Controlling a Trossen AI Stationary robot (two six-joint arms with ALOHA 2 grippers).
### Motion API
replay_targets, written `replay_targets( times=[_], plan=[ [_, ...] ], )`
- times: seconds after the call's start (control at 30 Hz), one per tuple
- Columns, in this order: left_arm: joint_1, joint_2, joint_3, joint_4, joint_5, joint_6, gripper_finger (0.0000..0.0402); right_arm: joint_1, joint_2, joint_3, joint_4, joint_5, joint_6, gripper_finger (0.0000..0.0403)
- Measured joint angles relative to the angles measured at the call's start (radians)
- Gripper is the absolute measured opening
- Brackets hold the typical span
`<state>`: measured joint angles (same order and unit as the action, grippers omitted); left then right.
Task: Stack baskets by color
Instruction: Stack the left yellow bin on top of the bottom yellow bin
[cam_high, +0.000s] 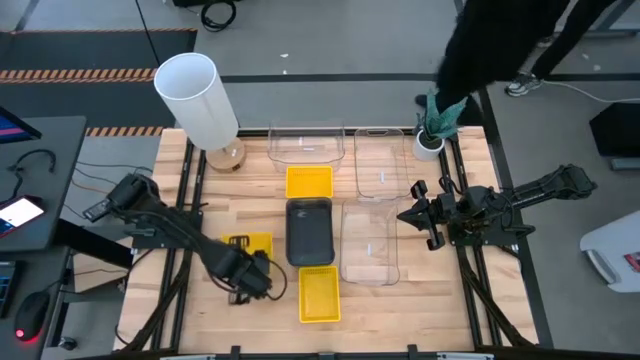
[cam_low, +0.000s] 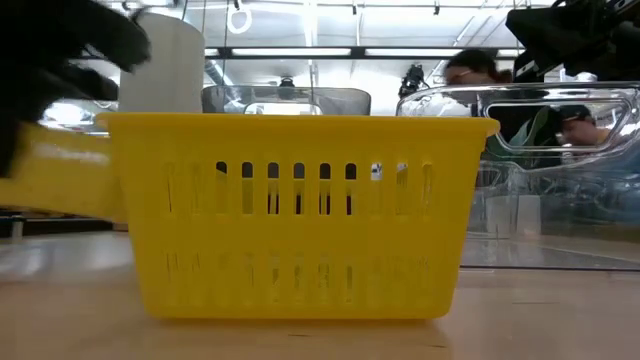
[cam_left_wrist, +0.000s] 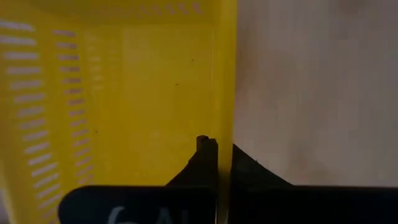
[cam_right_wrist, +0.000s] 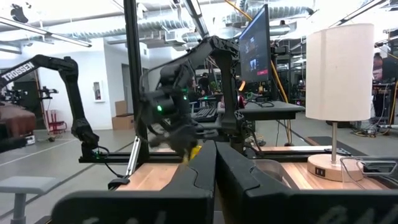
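1. A yellow basket (cam_high: 250, 244) is gripped by the left gripper (cam_high: 252, 276) near the front left part of the table (cam_high: 160, 320); its thin side wall is pinched between the closed fingers (cam_left_wrist: 207, 155), as seen in the left wrist view.
2. Its walls are pierced by rows of narrow slots, and its floor is plain.
3. A second yellow basket (cam_high: 319, 294) is set at the front edge, and a third (cam_high: 309, 181) lies toward the back.
4. A dark grey basket (cam_high: 309, 231) is placed between these two, at mid-table.
5. Three clear baskets (cam_high: 370, 245) are grouped toward the back and right.
6. The right gripper (cam_high: 412, 214) is held with fingers together, holding nothing, by the right edge.
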<state>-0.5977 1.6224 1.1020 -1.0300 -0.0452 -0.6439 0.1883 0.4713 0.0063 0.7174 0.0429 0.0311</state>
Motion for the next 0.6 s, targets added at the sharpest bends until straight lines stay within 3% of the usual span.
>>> replay_targets(
  times=[0.13, 0.3, 0.5, 0.6],
  plan=[
    [-0.048, -0.022, 0.069, -0.001, 0.153, 0.080, 0.0003, 0.000, 0.000, 0.000, 0.000, 0.000, 0.000, 0.0016],
    [-0.107, -0.028, 0.188, 0.016, 0.241, 0.214, 0.0003, 0.000, 0.000, 0.000, 0.000, 0.000, 0.000, 0.0016],
    [-0.154, -0.028, 0.283, 0.082, 0.221, 0.486, 0.0003, 0.000, 0.000, 0.000, 0.000, 0.000, 0.000, 0.0016],
    [-0.178, -0.028, 0.299, 0.116, 0.116, 0.657, 0.0003, 0.000, 0.000, 0.000, 0.000, 0.000, 0.000, 0.0016]
  ],
)
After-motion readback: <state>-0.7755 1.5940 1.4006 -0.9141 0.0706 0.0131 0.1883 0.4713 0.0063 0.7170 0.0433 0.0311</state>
